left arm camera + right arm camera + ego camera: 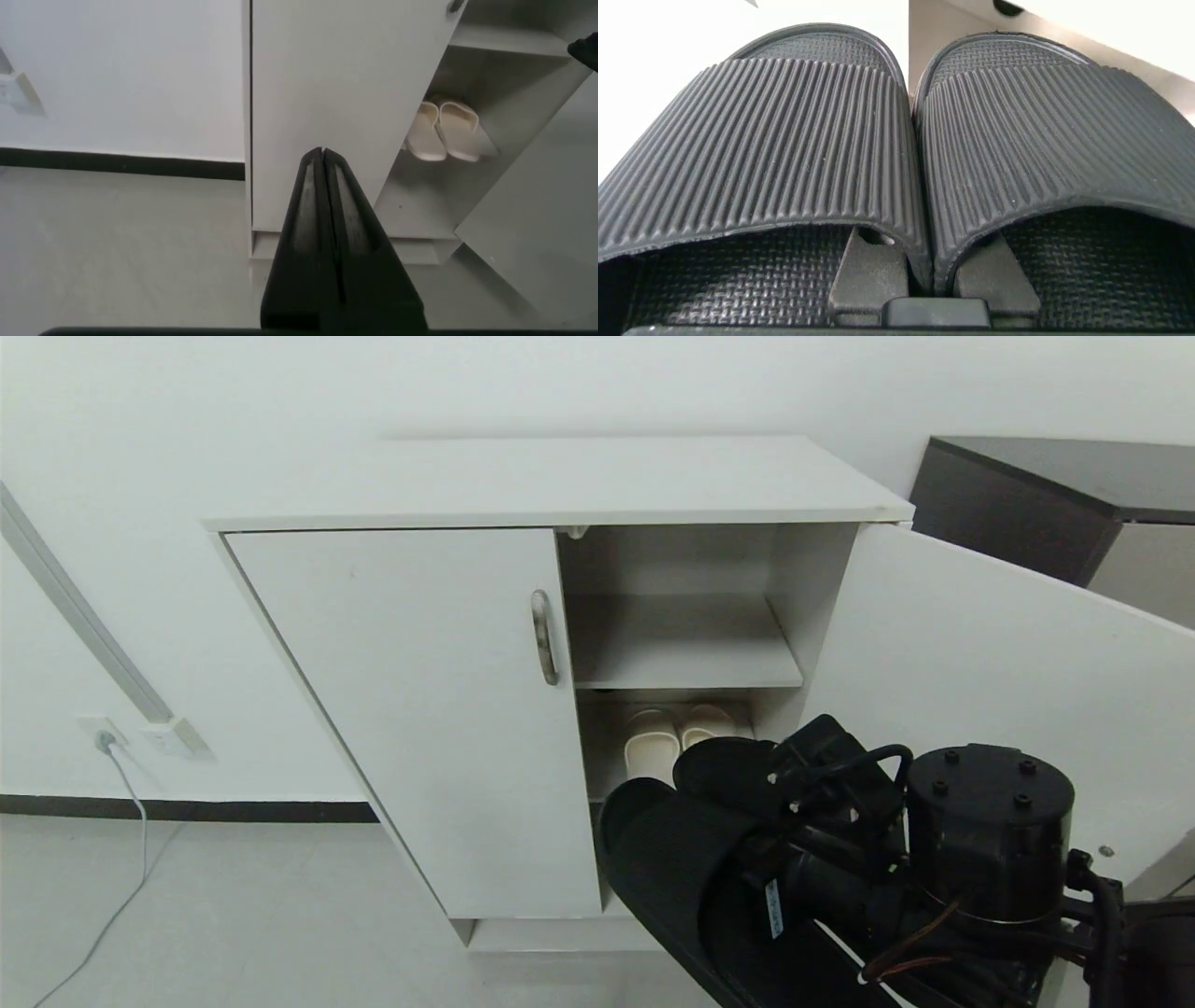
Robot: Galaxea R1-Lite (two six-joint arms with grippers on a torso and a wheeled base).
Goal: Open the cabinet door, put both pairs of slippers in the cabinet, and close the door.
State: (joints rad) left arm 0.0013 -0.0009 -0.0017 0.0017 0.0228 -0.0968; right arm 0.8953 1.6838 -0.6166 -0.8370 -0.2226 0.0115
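Observation:
The white cabinet (560, 476) has its left door (420, 709) closed and its right door (980, 653) swung open. A cream pair of slippers (674, 737) lies on the lower shelf inside, also seen in the left wrist view (447, 129). Low in front of the opening, my right gripper (784, 849) is shut on a black pair of slippers (672, 868). In the right wrist view its fingers (868, 275) reach under the ribbed straps and pinch the two black slippers (803, 140) together. My left gripper (322, 154) is shut on nothing and points at the foot of the closed door (336, 84).
The upper shelf (681, 644) is bare. A metal handle (543, 637) sits on the closed door. Dark furniture (1027, 504) stands right of the open door. A wall socket with a cable (107, 739) is at the left, above open grey floor (233, 915).

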